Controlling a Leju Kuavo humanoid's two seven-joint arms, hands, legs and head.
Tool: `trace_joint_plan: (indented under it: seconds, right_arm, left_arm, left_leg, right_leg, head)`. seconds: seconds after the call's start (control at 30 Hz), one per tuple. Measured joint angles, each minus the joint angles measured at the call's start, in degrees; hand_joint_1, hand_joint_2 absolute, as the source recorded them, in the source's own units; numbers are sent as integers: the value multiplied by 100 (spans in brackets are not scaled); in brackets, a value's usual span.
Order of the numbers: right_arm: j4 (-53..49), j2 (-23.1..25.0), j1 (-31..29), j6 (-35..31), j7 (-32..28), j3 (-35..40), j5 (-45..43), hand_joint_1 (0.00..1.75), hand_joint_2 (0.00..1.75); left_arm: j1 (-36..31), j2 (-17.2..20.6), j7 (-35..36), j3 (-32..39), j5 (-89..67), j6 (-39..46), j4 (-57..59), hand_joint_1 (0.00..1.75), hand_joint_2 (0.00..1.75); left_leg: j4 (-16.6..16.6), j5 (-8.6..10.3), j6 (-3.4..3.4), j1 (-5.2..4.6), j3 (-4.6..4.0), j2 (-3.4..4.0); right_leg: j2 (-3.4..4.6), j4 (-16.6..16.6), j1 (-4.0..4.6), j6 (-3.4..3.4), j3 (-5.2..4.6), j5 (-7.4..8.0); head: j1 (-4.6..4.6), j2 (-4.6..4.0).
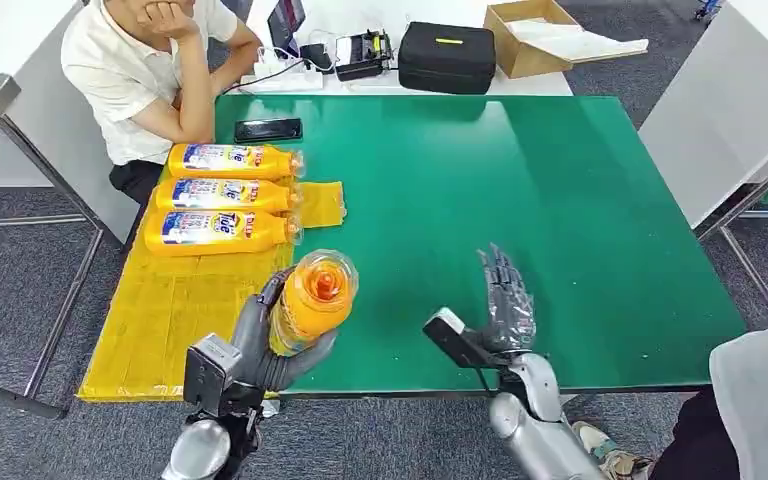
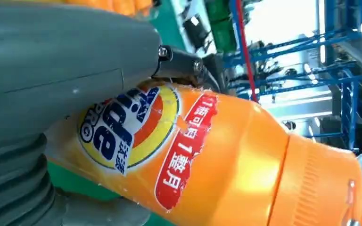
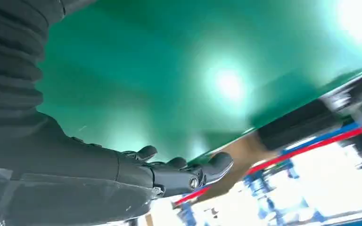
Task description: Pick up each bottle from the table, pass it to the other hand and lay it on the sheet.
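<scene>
At the left, a yellow plastic sheet [image 1: 165,320] hangs over the near-left part of the green table [image 1: 520,200], and three orange plastic detergent bottles with blue-and-white labels [image 1: 222,195] already lie on it side by side at its far end, caps pointing toward the table's middle. Just to the right of the sheet's near half, the left hand [image 1: 265,345] grips a fourth orange detergent bottle [image 1: 312,298] around its body, holding it upright with the cap turned up toward the head camera; the left wrist view shows the label and a finger pressed over it. Further right, the right hand [image 1: 503,300] is raised above the table's near edge with its fingers straight and apart, holding nothing. By my reading three bottles are done and this fourth has already been passed across, so what is left is to lay it down on the free part of the sheet beside the others; I see no further bottle waiting on the green surface. A black phone [image 1: 268,129] lies at the far-left of the table, where a seated person in a white shirt [image 1: 145,70] leans on an elbow. Behind the table are a black case [image 1: 447,57] and an open cardboard box [image 1: 528,38], and grey carpet [image 1: 10,290] covers the floor.
</scene>
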Motion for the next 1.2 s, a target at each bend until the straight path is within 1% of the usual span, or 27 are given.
trace_joint_plan:
  seconds: [0.07, 0.2, 0.27, 0.37, 0.43, 0.53, 0.7, 0.8, 1.1, 1.2]
  right_arm:
    - [-59, -13, 82, 9, -53, -269, 77, 0, 175]
    - [-129, -11, 159, 31, -70, -571, 110, 0, 175]
    - [-147, -4, 154, 125, -177, -652, 105, 0, 175]
    - [-125, 78, 35, 347, -389, -694, -10, 0, 175]
    - [-50, 164, -111, 429, -527, -691, -100, 0, 175]
    - [100, 306, -343, 509, -654, -667, -229, 0, 175]
    - [282, 479, -566, 752, -746, -541, -461, 0, 175]
    - [376, 542, -634, 776, -756, -479, -542, 0, 175]
    - [472, 601, -644, 839, -770, -403, -574, 0, 175]
    - [507, 614, -656, 881, -800, -388, -614, 0, 175]
  left_arm:
    - [-34, 59, 63, 4, -923, 435, -11, 175, 175]
    - [-72, 140, 92, 24, -1365, 684, -9, 175, 175]
    - [-158, 180, 289, 22, -2317, 1141, 75, 175, 175]
    - [-533, 245, 505, 15, -3795, 1860, 715, 175, 175]
    - [-850, 269, 544, -2, -4328, 2146, 1293, 175, 175]
    - [-1315, 289, 649, -11, -4750, 2355, 2136, 175, 175]
    - [-1889, 293, 1017, -9, -5029, 2276, 3233, 175, 175]
    - [-2133, 280, 1069, 37, -4898, 2073, 3791, 175, 175]
    - [-2271, 278, 1095, 109, -4846, 1988, 4299, 175, 175]
    - [-2389, 278, 1368, 133, -5012, 1997, 4559, 175, 175]
  left_leg:
    - [0, 0, 0, 0, 0, 0]
    - [0, 0, 0, 1, 0, 1]
    - [-1, 0, 0, 1, 0, 1]
    - [-1, 3, 0, 1, 1, 2]
    - [-1, 10, -4, 1, 2, 4]
    - [0, 17, -4, 1, 3, 4]
    - [1, 18, -4, 1, 2, 2]
    - [1, 17, -4, 1, -2, 0]
    - [1, 15, -5, 1, -5, 0]
    - [1, 16, -4, 1, -5, 0]
  right_leg:
    - [0, 0, 0, 0, 0, 0]
    - [0, 0, 1, 0, -2, 0]
    - [0, 0, 1, 0, -1, 0]
    - [1, 1, 1, 0, -1, 1]
    - [1, 2, 1, 0, -1, 5]
    - [1, 5, 1, 0, 0, 7]
    - [1, 10, 1, 1, -1, 7]
    - [0, 10, 1, 2, -2, 6]
    - [0, 9, 1, 0, -6, 3]
    - [0, 10, 1, 0, -5, 4]
  head:
    - [0, 0]
    - [0, 0]
    - [0, 0]
    - [0, 0]
    - [0, 0]
    - [0, 0]
    - [0, 0]
    - [2, 0]
    - [0, 0]
    - [2, 0]
